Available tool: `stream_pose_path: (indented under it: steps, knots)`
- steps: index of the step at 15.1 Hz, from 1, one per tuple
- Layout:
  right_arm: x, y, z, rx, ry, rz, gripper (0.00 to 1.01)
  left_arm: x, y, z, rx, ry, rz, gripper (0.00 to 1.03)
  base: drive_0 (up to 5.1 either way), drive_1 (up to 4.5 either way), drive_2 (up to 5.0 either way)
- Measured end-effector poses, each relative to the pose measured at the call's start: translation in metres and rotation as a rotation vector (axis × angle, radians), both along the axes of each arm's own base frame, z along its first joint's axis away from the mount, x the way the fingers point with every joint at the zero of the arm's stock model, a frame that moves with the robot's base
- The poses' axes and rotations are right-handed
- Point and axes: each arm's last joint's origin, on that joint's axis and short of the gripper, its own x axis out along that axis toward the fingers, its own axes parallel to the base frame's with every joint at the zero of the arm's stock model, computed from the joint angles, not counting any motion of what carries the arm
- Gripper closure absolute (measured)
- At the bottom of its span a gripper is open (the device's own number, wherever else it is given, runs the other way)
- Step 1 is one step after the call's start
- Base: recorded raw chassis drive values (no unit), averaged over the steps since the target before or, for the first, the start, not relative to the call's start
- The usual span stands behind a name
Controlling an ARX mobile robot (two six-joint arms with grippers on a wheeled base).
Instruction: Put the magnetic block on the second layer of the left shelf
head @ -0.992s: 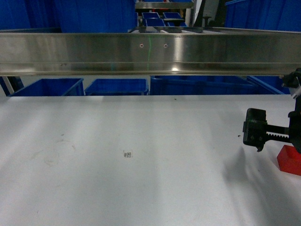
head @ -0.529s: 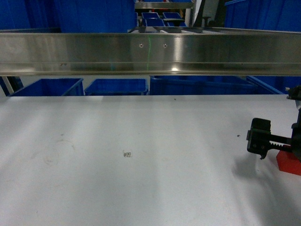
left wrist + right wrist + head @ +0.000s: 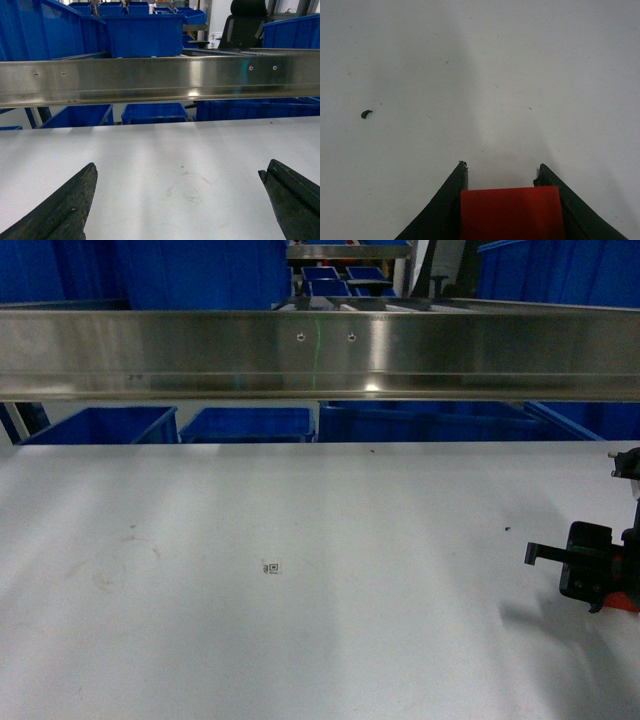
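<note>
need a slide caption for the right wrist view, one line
Right gripper straddling the red magnetic block, one of its fingers on each side, over the white tabletop.

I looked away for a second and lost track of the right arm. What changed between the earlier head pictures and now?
The right gripper moved right and down over the magnetic block, which now sits between its fingers and is almost hidden in the head view. Whether it is clamped yet is unclear. The left gripper hangs open; the white table and steel beam look unchanged.
</note>
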Motion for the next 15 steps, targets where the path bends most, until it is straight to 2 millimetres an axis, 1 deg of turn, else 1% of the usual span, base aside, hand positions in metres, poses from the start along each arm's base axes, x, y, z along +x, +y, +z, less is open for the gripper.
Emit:
stream_pose_path:
  steps: [1,2,3,4,6,7,9,10,11,12,13,15]
  knots:
    - [-0.001,0.0,0.0,0.005,-0.018,0.016,0.66,0.0,0.0,0.0,0.0,0.0,0.0,0.05,0.0,0.0,0.0]
    - [-0.007,0.0,0.002,0.006,-0.044,0.061,0.67,0.0,0.0,0.0,0.0,0.0,0.0,0.05,0.0,0.0,0.0]
    - [-0.014,0.001,0.01,-0.008,-0.074,0.109,0.67,0.0,0.0,0.0,0.0,0.0,0.0,0.05,0.0,0.0,0.0]
    - [-0.023,0.003,0.028,-0.029,-0.137,0.16,0.67,0.0,0.0,0.0,0.0,0.0,0.0,0.05,0.0,0.0,0.0]
    - [-0.049,-0.001,0.076,-0.046,-0.289,0.28,0.67,0.0,0.0,0.0,0.0,0.0,0.0,0.05,0.0,0.0,0.0]
    - [-0.071,-0.013,0.091,-0.026,-0.317,0.312,0.67,0.0,0.0,0.0,0.0,0.0,0.0,0.05,0.0,0.0,0.0]
    - [-0.116,-0.041,0.096,0.007,-0.282,0.28,0.67,0.0,0.0,0.0,0.0,0.0,0.0,0.05,0.0,0.0,0.0]
    - [-0.132,-0.045,0.102,0.012,-0.302,0.281,0.67,0.0,0.0,0.0,0.0,0.0,0.0,0.05,0.0,0.0,0.0]
    - [-0.145,-0.043,0.115,0.002,-0.364,0.294,0.67,0.0,0.0,0.0,0.0,-0.001,0.0,0.05,0.0,0.0,0.0]
    - [-0.151,-0.04,0.124,-0.012,-0.414,0.294,0.67,0.0,0.0,0.0,0.0,0.0,0.0,0.05,0.0,0.0,0.0]
    - [-0.152,-0.036,0.126,-0.017,-0.423,0.289,0.67,0.0,0.0,0.0,0.0,0.0,0.0,0.05,0.0,0.0,0.0]
    - [-0.154,-0.03,0.121,-0.005,-0.394,0.272,0.67,0.0,0.0,0.0,0.0,0.0,0.0,0.05,0.0,0.0,0.0]
